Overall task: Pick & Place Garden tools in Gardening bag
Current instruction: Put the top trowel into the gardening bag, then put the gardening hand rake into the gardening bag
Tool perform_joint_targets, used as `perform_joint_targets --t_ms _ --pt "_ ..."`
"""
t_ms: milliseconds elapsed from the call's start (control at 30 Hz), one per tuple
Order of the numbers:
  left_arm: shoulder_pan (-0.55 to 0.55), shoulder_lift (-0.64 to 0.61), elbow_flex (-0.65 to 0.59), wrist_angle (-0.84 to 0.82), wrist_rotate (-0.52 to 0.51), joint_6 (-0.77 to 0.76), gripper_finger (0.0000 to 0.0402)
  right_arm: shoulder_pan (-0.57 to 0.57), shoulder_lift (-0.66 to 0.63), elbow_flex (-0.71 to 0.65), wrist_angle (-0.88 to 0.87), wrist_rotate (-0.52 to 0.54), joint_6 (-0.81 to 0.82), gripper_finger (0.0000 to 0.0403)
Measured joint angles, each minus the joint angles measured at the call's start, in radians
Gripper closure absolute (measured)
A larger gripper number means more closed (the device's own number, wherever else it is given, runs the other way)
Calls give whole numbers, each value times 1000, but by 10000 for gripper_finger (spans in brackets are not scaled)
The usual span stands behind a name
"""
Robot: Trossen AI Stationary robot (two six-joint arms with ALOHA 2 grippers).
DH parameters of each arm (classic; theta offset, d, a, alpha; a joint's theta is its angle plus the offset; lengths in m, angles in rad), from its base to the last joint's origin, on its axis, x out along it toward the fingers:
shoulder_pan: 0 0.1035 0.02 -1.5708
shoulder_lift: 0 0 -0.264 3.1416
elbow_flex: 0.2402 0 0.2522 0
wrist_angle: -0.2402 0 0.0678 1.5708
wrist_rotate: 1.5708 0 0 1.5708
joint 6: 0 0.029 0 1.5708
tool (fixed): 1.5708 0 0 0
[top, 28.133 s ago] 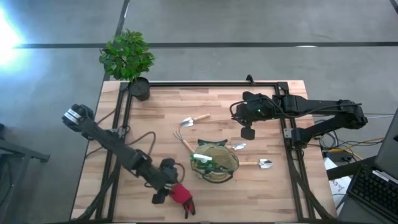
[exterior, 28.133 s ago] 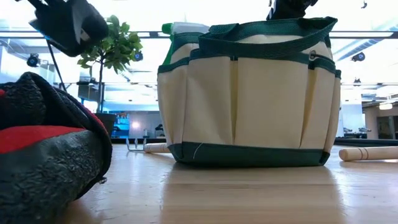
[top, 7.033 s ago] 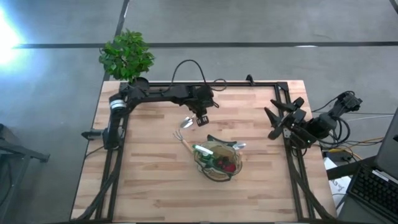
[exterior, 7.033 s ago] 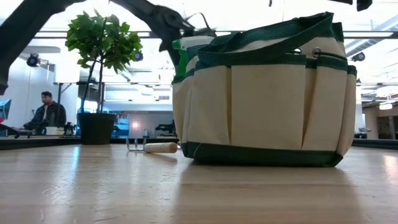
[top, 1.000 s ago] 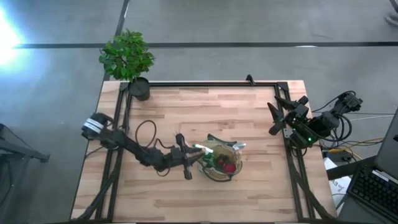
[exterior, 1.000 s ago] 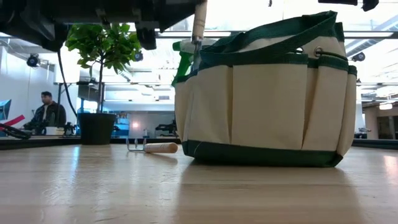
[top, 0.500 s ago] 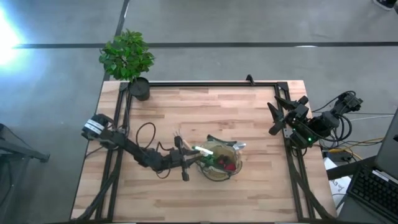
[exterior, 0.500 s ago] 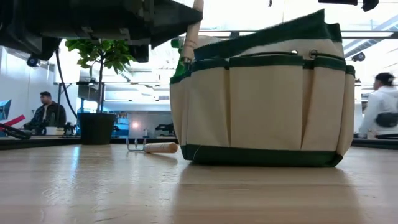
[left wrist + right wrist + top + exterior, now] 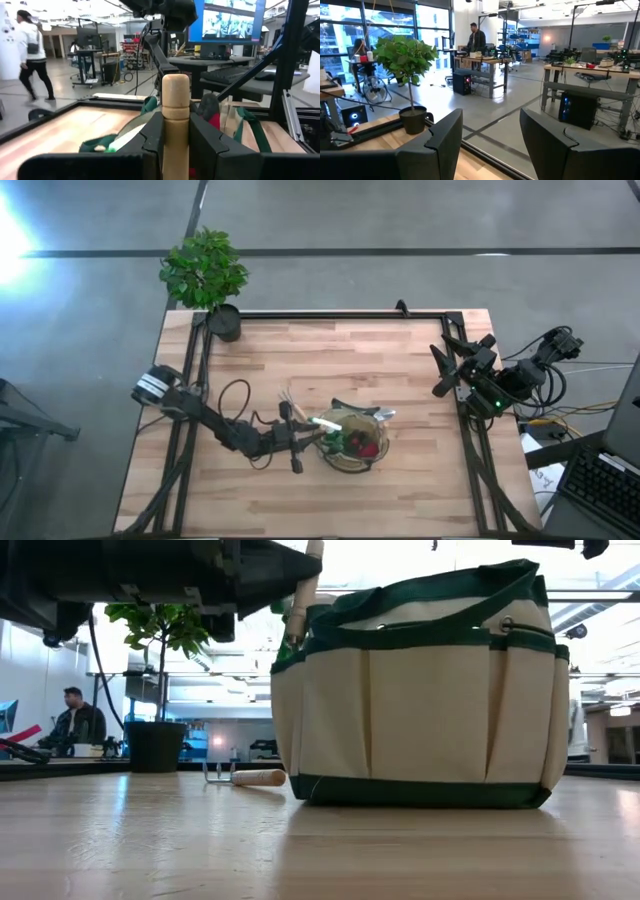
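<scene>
The left pincer point(image 9: 297, 438) is clamped on a wooden tool handle point(image 9: 175, 107), held upright just beside the gardening bag point(image 9: 353, 438), at its rim on the potted plant's point(image 9: 205, 270) side. The bag's open mouth lies directly ahead of the pincer, so the handle must clear the rim. A rake point(image 9: 243, 777) lies on the surface point(image 9: 400, 370) behind the bag. The right pincer point(image 9: 452, 372) waits partly open and empty, well apart at the surface's edge.

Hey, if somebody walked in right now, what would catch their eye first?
Probably the tan gardening bag at mid-table, with the left gripper beside it, clamped on a wooden tool handle. The leafy potted plant stands out at the table's far left corner.
</scene>
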Motion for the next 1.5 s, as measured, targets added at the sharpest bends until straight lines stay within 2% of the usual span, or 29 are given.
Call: perform_joint_targets --t_ms 333,700,933,1133,1200,1300,1500 --pt "18 65 6 7 31 -79 338 0 0 0 0 0 3 213" --pt "31 69 6 -56 49 -167 334 0 0 0 0 0 3 213" --pt "30 38 6 -71 56 -204 233 0 0 0 0 0 0 213" --pt "29 -13 6 -120 54 -224 165 0 0 0 0 0 0 213" --pt "24 -63 6 -206 55 -229 148 0 0 0 0 0 1 213" --pt "14 -177 8 -430 88 -228 130 0 0 0 0 0 0 213" --pt "-1 -460 64 -1082 93 -246 128 0 0 0 0 0 0 213"
